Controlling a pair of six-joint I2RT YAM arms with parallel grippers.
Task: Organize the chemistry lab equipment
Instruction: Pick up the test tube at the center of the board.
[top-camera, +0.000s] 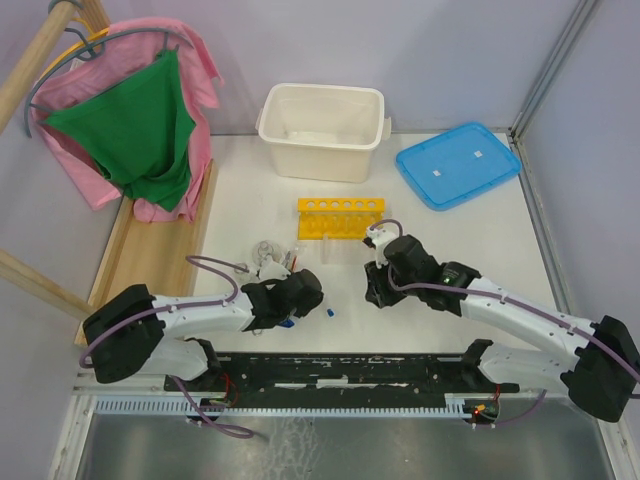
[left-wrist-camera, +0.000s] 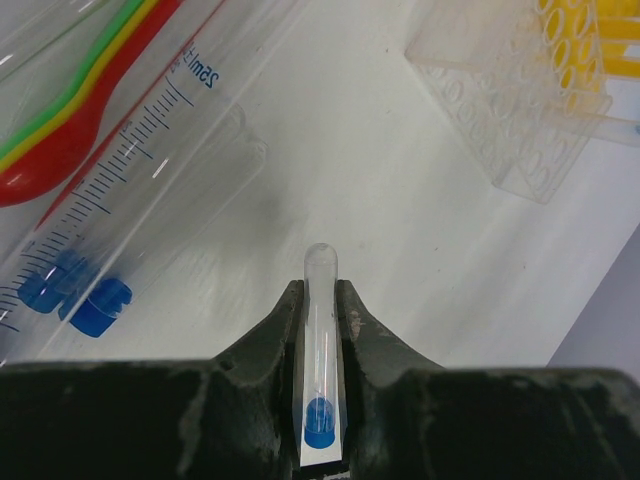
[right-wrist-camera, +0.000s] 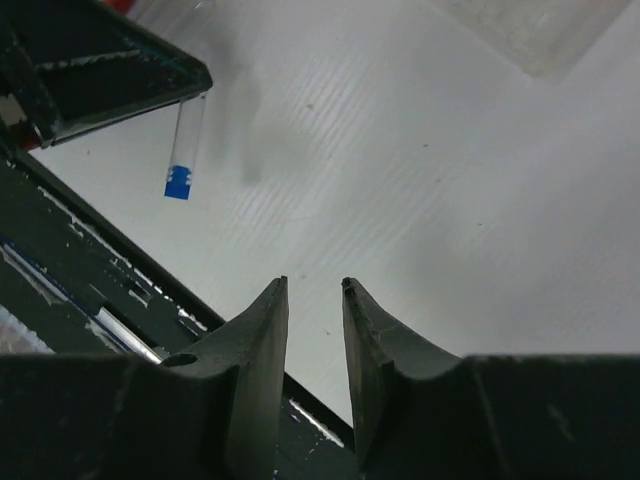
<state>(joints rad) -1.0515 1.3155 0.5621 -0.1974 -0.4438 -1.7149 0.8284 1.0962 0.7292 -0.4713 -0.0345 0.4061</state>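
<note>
Count:
- yellow rack (top-camera: 340, 225) x1
- clear rack (left-wrist-camera: 505, 110) x1
- white tub (top-camera: 275, 112) x1
- blue lid (top-camera: 458, 165) x1
- small blue-capped tubes (left-wrist-camera: 320, 340) x2; second tube (top-camera: 329, 313) is in the clear rack
- larger clear cylinders (left-wrist-camera: 100, 305) with blue ends x2
- nested spoons (left-wrist-camera: 60, 150) x3: red, yellow, green

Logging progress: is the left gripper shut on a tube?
Shut on it: the left gripper clamps both sides of the blue-capped tube, rounded end sticking out.
</note>
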